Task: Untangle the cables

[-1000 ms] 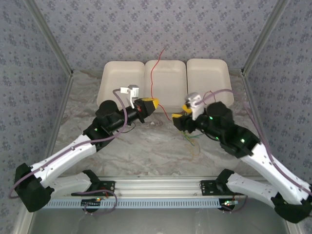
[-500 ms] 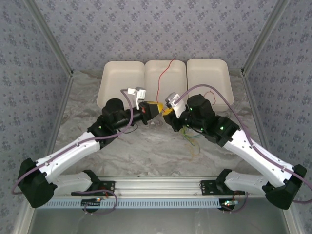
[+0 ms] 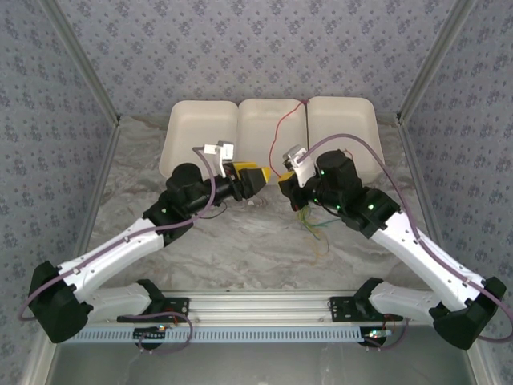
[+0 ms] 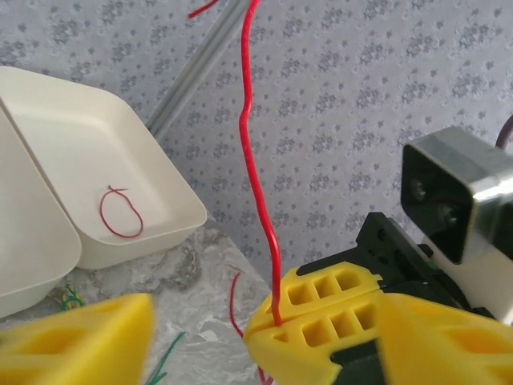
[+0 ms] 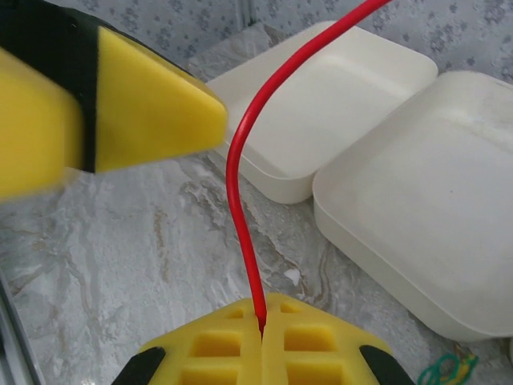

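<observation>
Above the surface (image 3: 240, 249), just in front of the middle of three white trays (image 3: 200, 132), the two grippers met almost tip to tip. The right gripper (image 5: 262, 337) was clamped on the red cable (image 5: 232, 164), its yellow fingers pressed together with the strand pinched in the seam between them. From that pinch the cable rose clear of the surface, bent, and ran up and back over the trays; in the top view its far end reached the seam between the middle and right trays. The left gripper (image 3: 255, 178) stood with its fingers apart. Its wrist view showed one blurred yellow finger at each lower corner and the right gripper's closed tips between them, but whether they touched could not be told. It held nothing.

A second red strand, a small loop (image 4: 120, 215), lay inside one tray close to the wall. Green and yellow cables (image 3: 313, 228) lay in a loose tangle on the surface under the right arm, near the trays' front edge and well apart from the raised strand.
</observation>
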`<action>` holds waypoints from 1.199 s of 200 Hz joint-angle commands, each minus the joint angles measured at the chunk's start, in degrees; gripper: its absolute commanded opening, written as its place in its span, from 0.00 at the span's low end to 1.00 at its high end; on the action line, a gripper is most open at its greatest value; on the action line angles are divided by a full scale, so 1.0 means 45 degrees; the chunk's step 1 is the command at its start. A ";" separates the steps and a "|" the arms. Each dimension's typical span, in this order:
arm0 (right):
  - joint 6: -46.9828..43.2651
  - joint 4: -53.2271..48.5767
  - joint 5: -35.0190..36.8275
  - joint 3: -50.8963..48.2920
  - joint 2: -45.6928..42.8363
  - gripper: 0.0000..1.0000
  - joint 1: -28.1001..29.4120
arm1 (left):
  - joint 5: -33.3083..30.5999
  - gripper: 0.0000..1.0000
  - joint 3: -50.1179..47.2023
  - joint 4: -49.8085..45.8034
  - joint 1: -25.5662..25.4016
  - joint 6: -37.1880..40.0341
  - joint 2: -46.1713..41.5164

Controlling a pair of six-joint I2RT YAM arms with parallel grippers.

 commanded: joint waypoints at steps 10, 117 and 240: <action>-0.0146 -0.1376 0.0611 0.1105 0.0020 0.00 -0.1491 | -0.1378 0.82 -0.0159 -0.0812 -0.0032 0.0062 -0.1183; 0.1294 -0.3501 0.3478 0.7114 0.8460 0.00 -0.6576 | -0.4592 0.79 -0.2247 -0.3655 -0.3446 0.0253 -0.1893; 0.1512 -0.4910 0.3207 1.0872 1.4443 0.17 -0.6948 | -0.5121 0.77 -0.2377 -0.3555 -0.4679 0.0288 -0.0567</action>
